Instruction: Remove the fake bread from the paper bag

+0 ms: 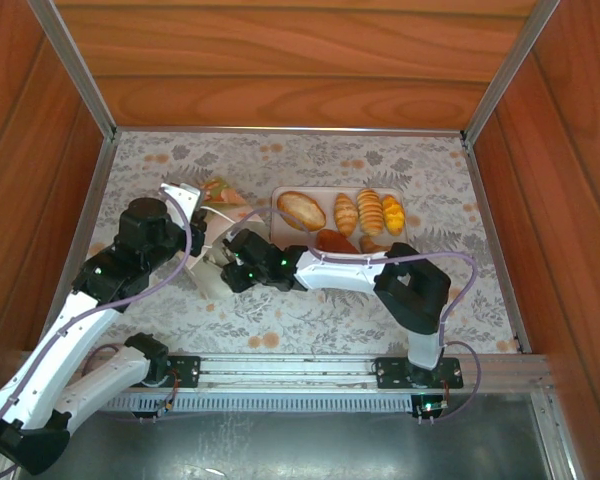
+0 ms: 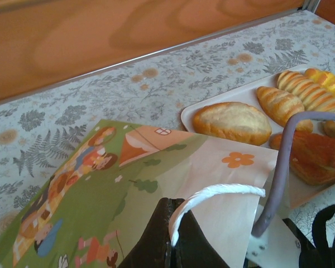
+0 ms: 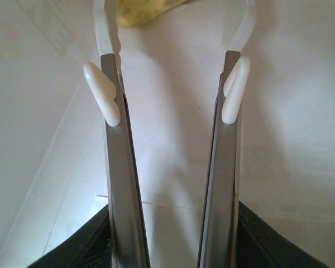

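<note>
Black left tool (image 2: 172, 248) is clenched on the white cord handle (image 2: 223, 191) of the paper bag (image 2: 100, 190). Right tool (image 3: 173, 25), inside the bag, stands released, jaws apart, a yellow bread piece (image 3: 142, 11) at its tips. Right of the bag, more fake bread (image 2: 233, 121) lies on a tray (image 2: 186, 115) on the worktop (image 1: 280, 320).

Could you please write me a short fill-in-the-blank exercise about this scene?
The left gripper is shut on the white cord ____ of the paper bag.
The right gripper stands ____ inside that bag.
Just beyond its fingertips lies a ____ piece of fake bread.
The oval roll rests on the flat ____.
Missing words: handle; open; yellow; tray.
</note>
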